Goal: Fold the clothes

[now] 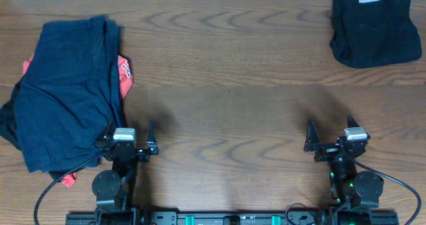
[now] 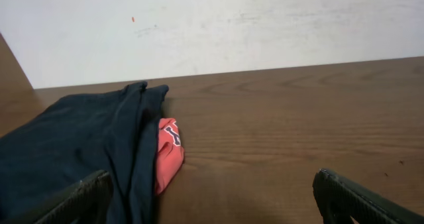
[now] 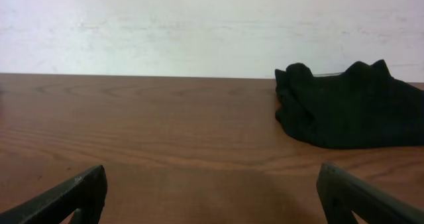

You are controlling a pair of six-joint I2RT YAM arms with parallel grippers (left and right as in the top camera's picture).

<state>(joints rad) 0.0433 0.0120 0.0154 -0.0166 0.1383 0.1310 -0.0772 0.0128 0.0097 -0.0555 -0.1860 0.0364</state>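
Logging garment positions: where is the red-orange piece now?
In the overhead view the red-orange garment lies left on the table, mostly under the navy pile, an edge peeking out beyond the left gripper.

Light: even, moderately bright, diffuse.
Shadows: soft dark patches on the table (image 1: 226, 118), lower left and lower right of the overhead view.
Glare: wall (image 3: 199, 25) nearly washed out in the wrist views.
Focus: wrist views soft; fingers (image 3: 79, 189) at the lower corners blurred.
Detail: black clothes (image 1: 376, 28) show few folds.
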